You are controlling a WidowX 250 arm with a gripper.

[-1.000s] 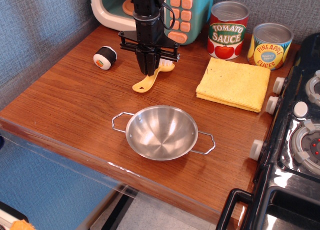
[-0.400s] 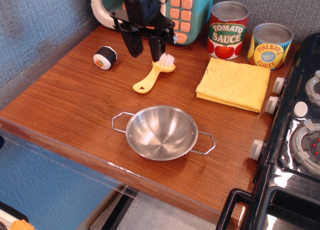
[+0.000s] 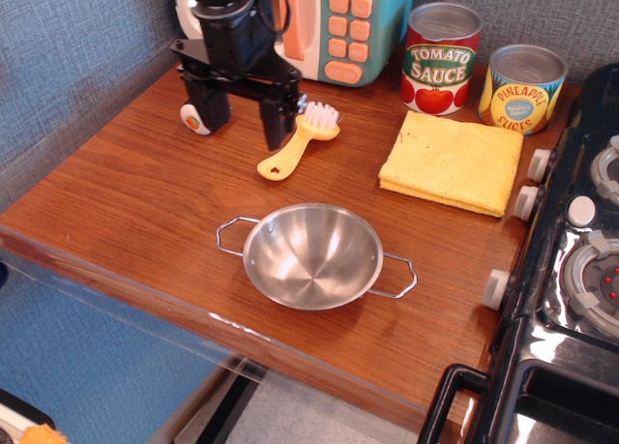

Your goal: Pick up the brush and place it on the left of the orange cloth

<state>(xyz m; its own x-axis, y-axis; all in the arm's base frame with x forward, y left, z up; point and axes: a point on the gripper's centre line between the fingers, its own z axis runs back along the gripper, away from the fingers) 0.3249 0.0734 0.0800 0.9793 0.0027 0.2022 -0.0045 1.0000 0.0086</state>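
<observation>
**Operator:** Observation.image view has the brush [image 3: 297,140] lying flat on the wooden counter [image 3: 145,212], bristle head toward the back, handle pointing to the front-left. It sits to the left of the orange cloth [image 3: 452,161], with a clear strip of bare wood between them.

**Supervisor:** So is the placement finished?

**Operator:** I judge it essentially done. The brush rests on its own, nothing gripping it, and it is on the correct side of the cloth. What I think remains is only pulling the arm clear.

**Supervisor:** Where is the claw?

**Operator:** My gripper [image 3: 238,108] hangs upright over the back-left of the counter, in front of the toy microwave [image 3: 353,23]. Its jaws are spread wide and hold nothing. The right-hand finger in this view stands just beside the bristle head; I cannot tell whether it touches it. The other finger partly covers the sushi roll toy [image 3: 194,120].

**Supervisor:** Anything in the way?

**Operator:** The steel bowl [image 3: 311,255] sits nearer the front edge, well apart from the gripper. The tomato sauce can [image 3: 441,57] and pineapple can [image 3: 523,88] stand behind the cloth, untouched.
</observation>
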